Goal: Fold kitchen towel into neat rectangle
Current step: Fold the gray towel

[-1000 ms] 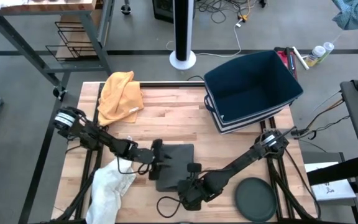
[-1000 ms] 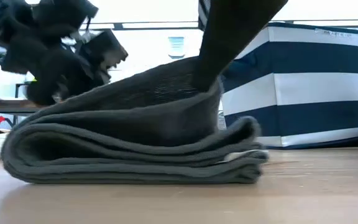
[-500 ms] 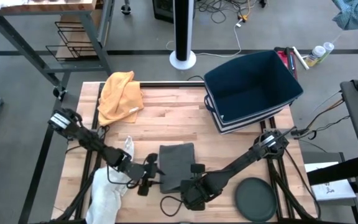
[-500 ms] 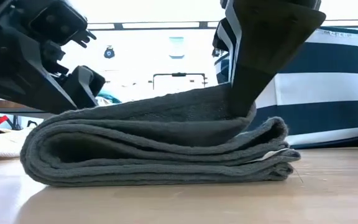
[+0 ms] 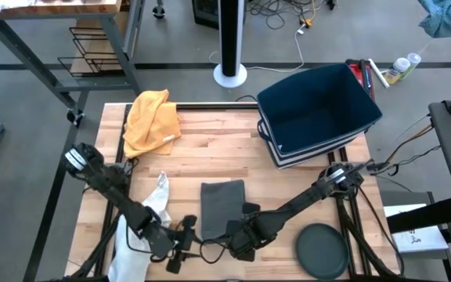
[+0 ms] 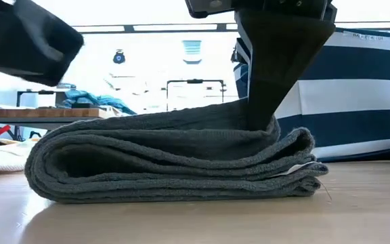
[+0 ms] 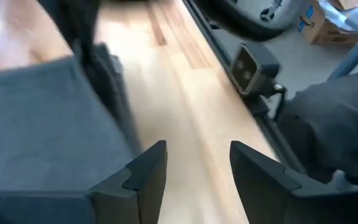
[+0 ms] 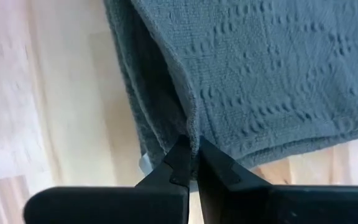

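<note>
I see the grey towel (image 5: pixel 222 205) folded on the table (image 5: pixel 210 149) near its front edge. Right gripper (image 8: pixel 192 163) is pinched onto its top layer's edge; left gripper (image 7: pixel 192 163) hangs open just beside it, holding nothing.

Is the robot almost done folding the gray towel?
Nearly. The gray towel already lies as a tidy stacked rectangle on the table. The right gripper is shut, pinching the top layer at one edge, so that corner sits lifted. The left gripper is open beside the towel, holding nothing. Left to do: lay that edge flat and let go.
</note>
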Controlling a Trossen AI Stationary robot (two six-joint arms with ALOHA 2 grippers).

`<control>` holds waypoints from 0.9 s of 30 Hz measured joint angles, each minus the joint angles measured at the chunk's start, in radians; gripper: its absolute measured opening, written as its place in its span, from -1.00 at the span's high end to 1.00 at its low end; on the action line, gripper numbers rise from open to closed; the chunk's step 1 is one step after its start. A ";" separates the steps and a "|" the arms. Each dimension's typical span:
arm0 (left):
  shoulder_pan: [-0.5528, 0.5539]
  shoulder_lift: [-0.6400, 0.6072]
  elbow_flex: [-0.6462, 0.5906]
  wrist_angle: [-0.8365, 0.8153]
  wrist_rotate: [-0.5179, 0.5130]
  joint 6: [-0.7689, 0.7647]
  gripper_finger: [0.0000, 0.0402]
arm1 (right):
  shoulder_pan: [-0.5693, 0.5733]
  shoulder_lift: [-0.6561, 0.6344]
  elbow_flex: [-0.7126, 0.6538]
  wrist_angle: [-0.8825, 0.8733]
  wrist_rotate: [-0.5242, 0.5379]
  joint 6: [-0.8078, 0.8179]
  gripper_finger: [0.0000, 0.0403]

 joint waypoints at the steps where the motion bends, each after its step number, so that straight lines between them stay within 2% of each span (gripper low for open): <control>1: 0.000 0.019 0.013 0.006 0.006 -0.017 0.19 | -0.001 0.000 0.000 0.000 -0.003 0.007 0.98; 5: 0.004 0.114 0.084 0.039 0.003 -0.031 0.24 | -0.005 0.000 0.000 0.000 -0.007 0.035 0.98; 8: 0.007 0.213 0.165 0.039 -0.072 -0.066 0.27 | -0.006 0.000 0.000 0.000 -0.009 0.049 0.98; 11: 0.013 0.315 0.245 -0.033 -0.136 -0.122 0.30 | -0.006 0.000 0.000 0.000 -0.030 0.064 0.98; 15: -0.002 0.395 0.346 -0.178 -0.296 -0.214 0.34 | -0.005 0.000 0.000 0.002 -0.031 0.077 0.96; 19: -0.034 0.417 0.421 -0.339 -0.499 -0.275 0.33 | -0.005 0.000 0.000 0.005 -0.031 0.078 0.95; 21: -0.048 0.415 0.449 -0.405 -0.563 -0.304 0.32 | -0.005 0.000 0.000 0.006 -0.031 0.082 0.95; 23: -0.057 0.415 0.464 -0.483 -0.576 -0.343 0.30 | -0.005 0.000 0.000 0.008 -0.031 0.086 0.94; 27: -0.057 0.414 0.458 -0.622 -0.529 -0.417 0.29 | -0.005 0.000 0.000 0.014 -0.031 0.105 0.94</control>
